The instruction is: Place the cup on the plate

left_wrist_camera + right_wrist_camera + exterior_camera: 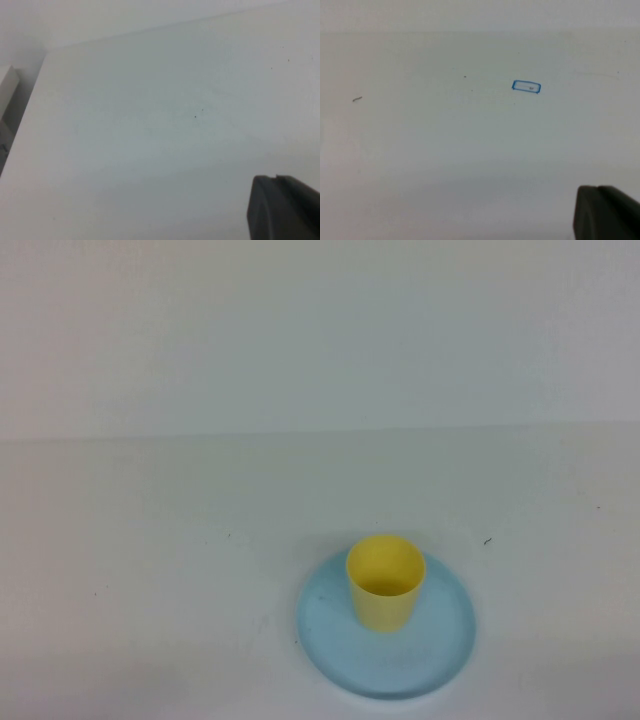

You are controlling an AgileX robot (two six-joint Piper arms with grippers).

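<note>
The yellow cup [386, 582] stands upright on the light blue plate [440, 650], a little toward the plate's far side, near the front middle of the table in the high view. No gripper touches it and neither arm shows in the high view. My left gripper [276, 178] shows only as a dark tip in the left wrist view, its fingers together, over bare white table. My right gripper [598, 189] shows the same way in the right wrist view, fingers together and holding nothing. Cup and plate are out of both wrist views.
A small blue rectangle mark [526, 87] is drawn on the white table in the right wrist view. A grey-white box edge [7, 95] stands beside the table's edge in the left wrist view. A white wall rises behind the table [320, 490].
</note>
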